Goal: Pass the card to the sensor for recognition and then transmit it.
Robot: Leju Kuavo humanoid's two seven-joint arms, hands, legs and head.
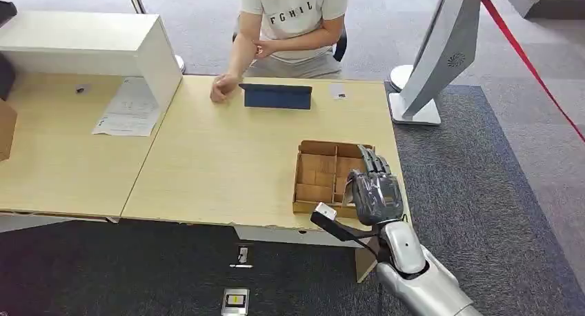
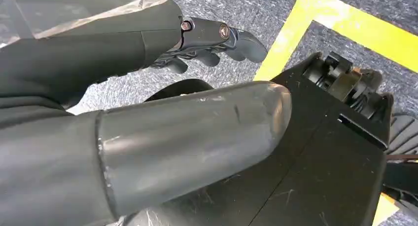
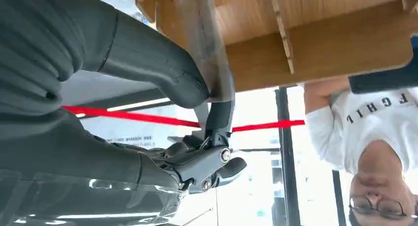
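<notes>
Pinched between the thumb [image 3: 162, 68] and the dark fingers [image 3: 219, 115] of the right hand [image 1: 374, 188]: one thin grey card [image 3: 202, 38], seen edge-on in the right wrist view. Hard to tell whether it touches anything else. Poised over the right-hand compartments of one cardboard box [image 1: 312, 207] with dividers, at the near right corner of the tabletop [image 1: 227, 164].

Further out, along the far edge: one dark blue tablet [image 1: 276, 95] propped upright, and just to its right one small white slip [image 1: 337, 90] lying flat. Behind that edge, one person [image 1: 293, 19] seated in a white shirt, with one fist [image 1: 222, 88] resting on the tabletop just left of the tablet. Toward the far left, one printed sheet of paper [image 1: 127, 107] beside one white box-shaped shelf [image 1: 90, 40]. Off the right edge, on the carpet, one white stand [image 1: 434, 61] and one red ribbon [image 1: 531, 67] running slantwise.

Left hand [image 2: 123, 63] down by the floor, holding nothing, fingers [image 2: 246, 43] close together and loosely bent, thumb [image 2: 197, 137] well apart from them.
</notes>
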